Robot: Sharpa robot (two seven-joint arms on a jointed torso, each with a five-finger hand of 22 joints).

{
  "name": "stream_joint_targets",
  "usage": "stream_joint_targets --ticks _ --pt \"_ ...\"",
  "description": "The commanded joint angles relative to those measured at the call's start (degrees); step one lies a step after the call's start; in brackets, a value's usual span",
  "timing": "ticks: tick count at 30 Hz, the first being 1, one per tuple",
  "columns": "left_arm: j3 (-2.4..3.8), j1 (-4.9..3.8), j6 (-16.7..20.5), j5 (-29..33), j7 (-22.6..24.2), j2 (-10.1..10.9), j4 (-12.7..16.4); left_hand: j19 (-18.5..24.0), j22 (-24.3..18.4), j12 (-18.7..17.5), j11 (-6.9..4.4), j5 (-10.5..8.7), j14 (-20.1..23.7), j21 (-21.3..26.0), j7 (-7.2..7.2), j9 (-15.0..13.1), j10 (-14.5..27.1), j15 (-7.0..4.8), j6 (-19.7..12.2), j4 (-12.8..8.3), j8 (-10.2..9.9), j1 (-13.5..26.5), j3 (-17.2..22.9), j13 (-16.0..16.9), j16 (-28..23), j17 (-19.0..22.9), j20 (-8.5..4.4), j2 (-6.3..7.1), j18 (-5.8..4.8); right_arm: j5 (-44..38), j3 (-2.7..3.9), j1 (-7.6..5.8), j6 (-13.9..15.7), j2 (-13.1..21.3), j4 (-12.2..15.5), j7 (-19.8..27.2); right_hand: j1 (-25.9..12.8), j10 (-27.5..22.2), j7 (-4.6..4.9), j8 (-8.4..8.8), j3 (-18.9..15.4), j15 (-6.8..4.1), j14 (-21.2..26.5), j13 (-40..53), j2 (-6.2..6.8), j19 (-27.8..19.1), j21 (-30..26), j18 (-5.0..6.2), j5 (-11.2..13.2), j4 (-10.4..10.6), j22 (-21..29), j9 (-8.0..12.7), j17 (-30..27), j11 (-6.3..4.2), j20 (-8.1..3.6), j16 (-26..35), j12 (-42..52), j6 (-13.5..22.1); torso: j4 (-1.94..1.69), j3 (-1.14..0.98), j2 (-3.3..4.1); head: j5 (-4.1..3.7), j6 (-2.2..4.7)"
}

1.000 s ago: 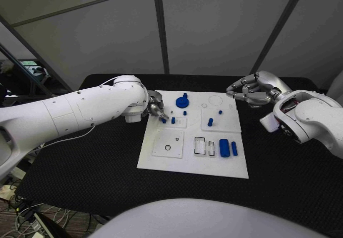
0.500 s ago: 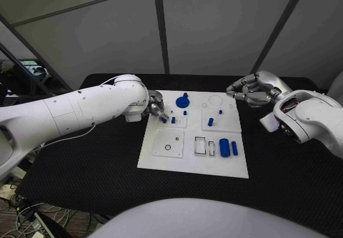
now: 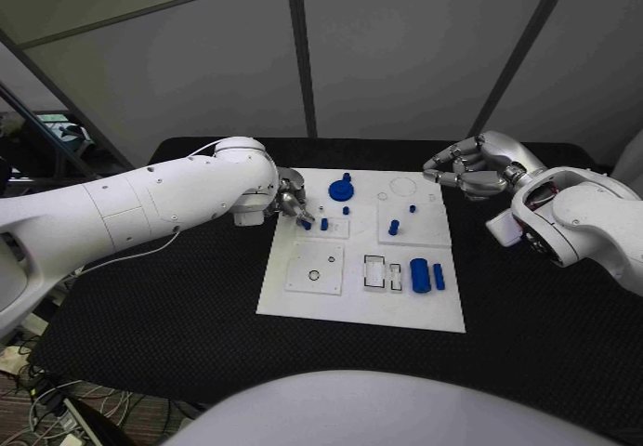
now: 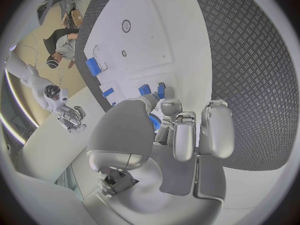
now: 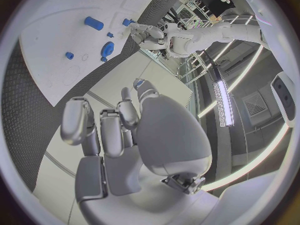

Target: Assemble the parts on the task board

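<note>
A small blue peg [image 3: 307, 224] on the white board [image 3: 361, 307] is pinched by the left hand [image 3: 291, 204]. The right hand [image 3: 466, 172] is held curled, empty, beside the board's far corner.

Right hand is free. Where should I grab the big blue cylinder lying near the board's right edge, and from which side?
Probably across its round sides at mid-length, coming straight down from above. The big blue cylinder lies flat on the task board, so its ends give little purchase. A thinner blue pin lies close beside it and a slot on the other side, so keep the fingers narrow. The right hand hovers beyond the board's far right corner.
</note>
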State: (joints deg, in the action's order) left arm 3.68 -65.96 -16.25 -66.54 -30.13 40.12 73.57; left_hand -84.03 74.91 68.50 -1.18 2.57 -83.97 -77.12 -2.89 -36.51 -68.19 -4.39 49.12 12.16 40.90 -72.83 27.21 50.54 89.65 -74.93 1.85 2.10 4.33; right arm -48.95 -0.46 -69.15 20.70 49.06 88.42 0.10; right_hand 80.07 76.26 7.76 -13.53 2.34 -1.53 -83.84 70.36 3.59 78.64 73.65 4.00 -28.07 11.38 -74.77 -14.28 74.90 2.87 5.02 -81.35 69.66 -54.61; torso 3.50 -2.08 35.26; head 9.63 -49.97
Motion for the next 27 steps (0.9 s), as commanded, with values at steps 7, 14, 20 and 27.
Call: stream_joint_targets --ticks 7,14,20,27 --pt "-0.71 0.29 -2.56 -0.71 -0.50 -0.63 -0.22 -1.69 7.42 -0.20 -0.22 0.16 -6.03 -0.18 0.35 -0.03 -0.04 -0.28 0.07 -5.14 0.16 -0.12 5.46 -0.06 0.35 -15.07 -0.48 0.29 -1.50 0.15 0.03 -0.09 -0.38 0.07 0.28 0.20 0.11 0.40 -0.15 -0.24 0.20 0.32 -2.40 0.06 -0.51 0.58 0.19 0.36 -0.06 0.10 -0.07 -0.07 4.91 -0.15 0.00 -0.23 0.32 0.36 -0.10 0.02 -0.01 -0.18 -0.03" --pt "-0.80 0.30 -1.78 -0.95 -0.48 -0.93 -0.35 -1.74 7.51 -0.19 -0.23 0.16 -6.03 -0.32 0.36 -0.08 -0.09 -0.28 0.06 -5.27 0.16 -0.10 5.71 -0.01 0.35 -15.07 -0.48 0.40 -1.53 0.15 0.03 -0.09 -0.36 0.03 0.29 0.23 0.11 0.40 -0.15 -0.24 0.20 0.32 -2.40 0.06 -0.51 0.58 0.19 0.36 -0.06 0.10 -0.07 -0.07 4.91 -0.15 0.00 -0.23 0.32 0.36 -0.03 0.00 -0.01 -0.15 -0.03" --pt "-0.84 0.30 -0.90 -0.98 -0.42 -1.20 -0.45 -1.84 7.68 0.02 -0.19 0.15 -6.03 -0.55 0.34 -0.27 -0.44 -0.26 0.35 -4.83 0.33 1.03 5.72 0.29 0.35 -15.07 -0.47 0.89 -1.59 0.15 0.03 -0.09 -0.32 0.04 0.30 0.22 0.10 0.35 -0.15 -0.25 0.25 0.31 -2.38 -0.06 -0.52 0.57 0.12 0.38 -0.04 0.14 -0.01 -0.12 4.81 -0.15 -0.02 -0.15 0.21 0.41 -0.01 -0.01 0.00 -0.28 -0.03" --pt "-0.87 0.30 -0.02 -0.96 -0.34 -1.41 -0.58 -2.04 7.97 0.43 -0.31 0.13 -6.03 -0.94 0.57 -0.59 -1.03 -0.33 1.26 -2.86 0.68 4.54 3.55 0.73 0.35 -15.07 -0.49 1.93 -1.68 0.15 0.03 -0.09 -0.27 0.07 0.36 0.20 0.10 0.35 -0.15 -0.25 0.25 0.31 -2.38 -0.06 -0.52 0.57 0.12 0.38 -0.04 0.14 -0.01 -0.12 4.81 -0.15 -0.02 -0.15 0.21 0.41 -0.05 -0.02 0.00 -0.36 -0.03"
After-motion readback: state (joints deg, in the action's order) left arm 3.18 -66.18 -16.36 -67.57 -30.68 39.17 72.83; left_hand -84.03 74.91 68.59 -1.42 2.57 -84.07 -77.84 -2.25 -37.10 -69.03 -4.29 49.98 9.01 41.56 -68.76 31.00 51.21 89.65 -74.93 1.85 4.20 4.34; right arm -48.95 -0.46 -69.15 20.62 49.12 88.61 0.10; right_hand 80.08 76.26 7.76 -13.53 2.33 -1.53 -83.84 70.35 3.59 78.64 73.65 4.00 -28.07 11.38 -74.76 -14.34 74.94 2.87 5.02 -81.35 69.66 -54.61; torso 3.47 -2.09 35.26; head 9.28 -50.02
